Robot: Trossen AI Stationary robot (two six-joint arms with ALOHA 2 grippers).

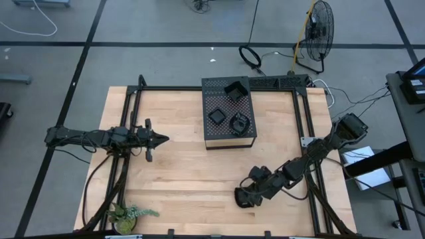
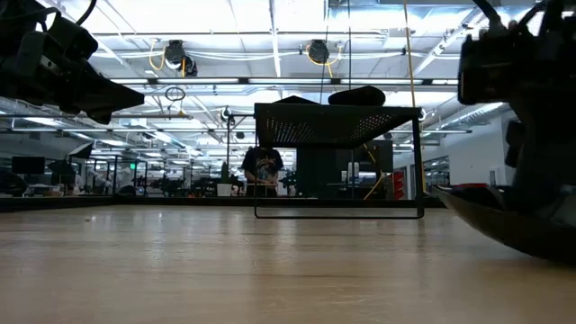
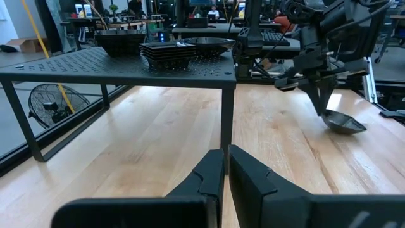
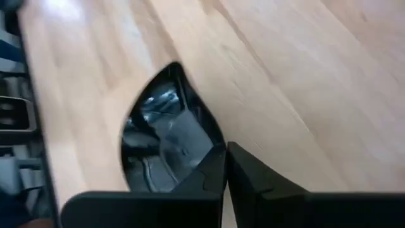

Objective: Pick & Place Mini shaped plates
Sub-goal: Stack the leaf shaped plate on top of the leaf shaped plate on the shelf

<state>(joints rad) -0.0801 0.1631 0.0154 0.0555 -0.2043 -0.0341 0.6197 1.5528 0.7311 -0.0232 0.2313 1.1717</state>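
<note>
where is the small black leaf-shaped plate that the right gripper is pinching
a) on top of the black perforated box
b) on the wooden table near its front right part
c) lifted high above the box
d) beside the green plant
b: the right gripper is shut on the rim of the small black leaf-shaped plate, which lies on the light wooden table, well apart from the black perforated box.

Loads of bare wooden table [image 1: 186, 179] is sitting open through the middle and front. The perforated box [image 1: 228, 116] is hogging the back centre, the left gripper [image 1: 158, 139] is parking just left of it, and the little plant [image 1: 126, 215] is crowding the front-left corner
</note>
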